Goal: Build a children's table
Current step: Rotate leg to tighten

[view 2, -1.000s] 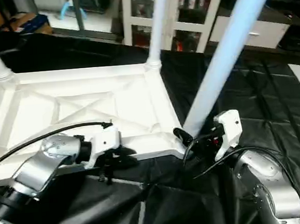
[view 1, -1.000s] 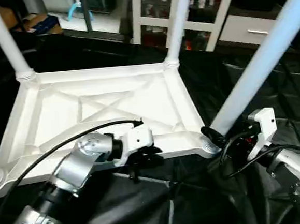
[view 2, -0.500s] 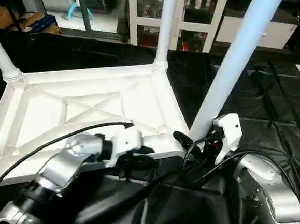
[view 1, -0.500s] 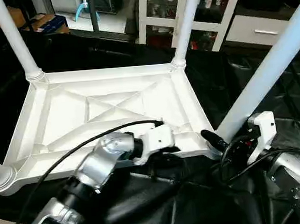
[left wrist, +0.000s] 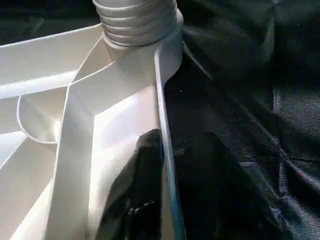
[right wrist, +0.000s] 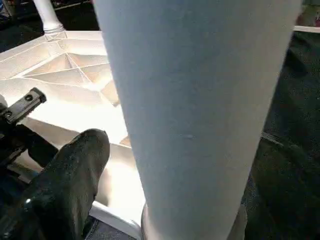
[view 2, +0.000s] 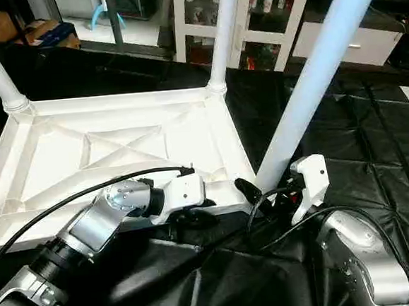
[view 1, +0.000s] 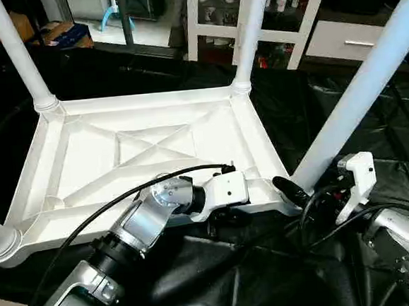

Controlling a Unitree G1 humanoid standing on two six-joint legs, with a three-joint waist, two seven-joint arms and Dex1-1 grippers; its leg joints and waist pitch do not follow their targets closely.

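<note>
Head views: upturned table top (view 1: pixel 147 140) lying on black cloth (view 1: pixel 271 275), X-ribbed underside up, four white legs standing in the corner sockets. Left gripper (view 1: pixel 220 219) at the near rim of the top, close to the near right corner. Right gripper (view 1: pixel 303 191) around the foot of the near right leg (view 1: pixel 359 95), jaws spread wide, so probably no firm hold yet. White glass-door cabinet (view 1: pixel 278 12) behind.

Left wrist view: thin near rim (left wrist: pixel 162 125) running between the two black fingers (left wrist: pixel 137 195), one inside the frame, one outside on the cloth; jaws narrow and seemingly pinching the rim, though contact not clear. Ribbed collar of the near right leg (left wrist: pixel 137 20) seated in its socket just ahead.

Right wrist view: same leg (right wrist: pixel 200 100) very near, one black finger (right wrist: pixel 65 185) beside it, apart from the tube.

Judged step: steadying the top while seating the last leg. Next move likely calling for closing on the leg and pressing or twisting it home, with the rim kept from sliding.
</note>
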